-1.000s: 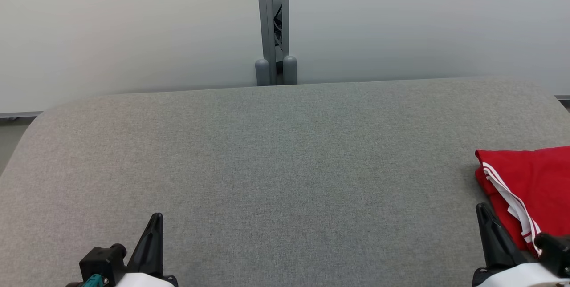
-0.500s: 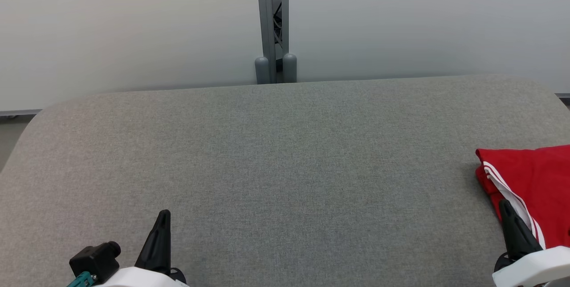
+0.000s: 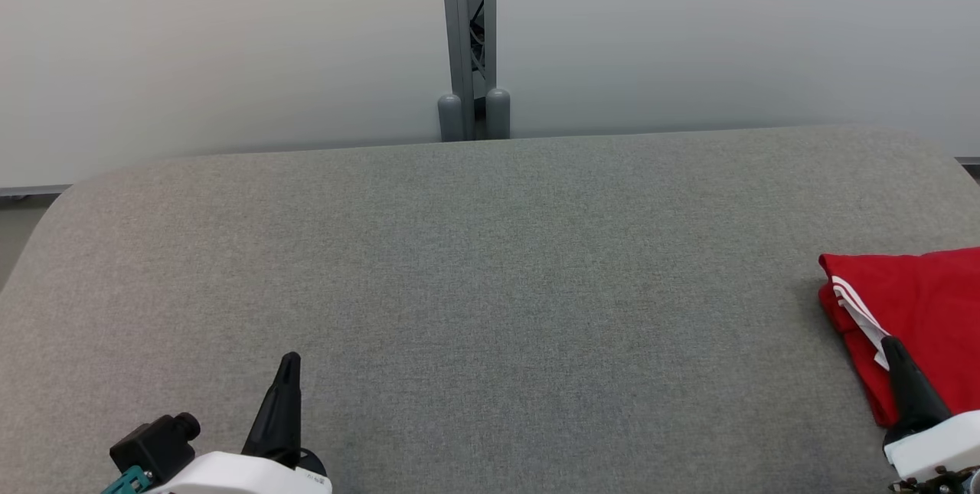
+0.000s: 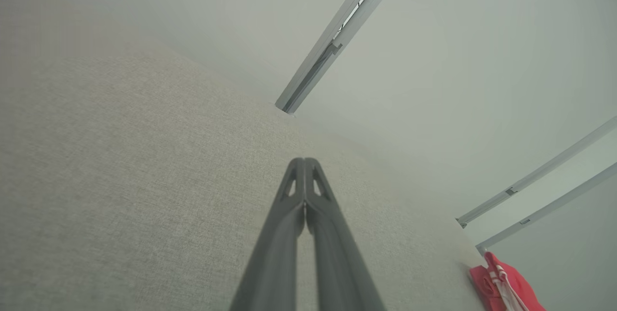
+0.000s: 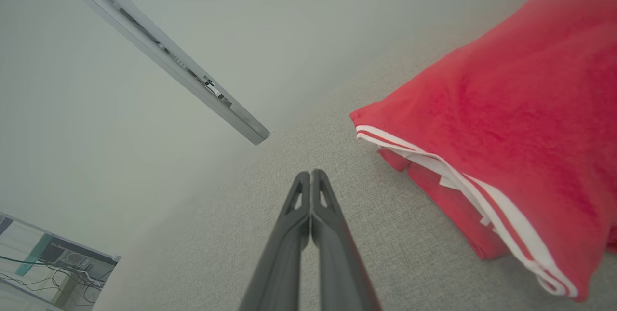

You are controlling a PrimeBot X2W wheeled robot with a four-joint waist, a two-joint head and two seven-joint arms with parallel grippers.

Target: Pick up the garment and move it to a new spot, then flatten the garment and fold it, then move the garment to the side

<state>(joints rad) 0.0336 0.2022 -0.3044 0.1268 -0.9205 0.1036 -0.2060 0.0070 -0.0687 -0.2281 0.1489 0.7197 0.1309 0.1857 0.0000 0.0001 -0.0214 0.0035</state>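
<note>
Folded red garment (image 3: 919,291) on grey tabletop (image 3: 490,287). Right hand (image 3: 890,342) just beside its striped edge, nearer; left hand (image 3: 289,360) well apart. Both pressed together, empty.

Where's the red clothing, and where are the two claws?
Garment (image 3: 919,291), head view, on its red top layer.
Left claw (image 4: 304,161), left wrist view, between its shut fingertips.
Right claw (image 5: 311,172), right wrist view, between its shut fingertips.
</note>
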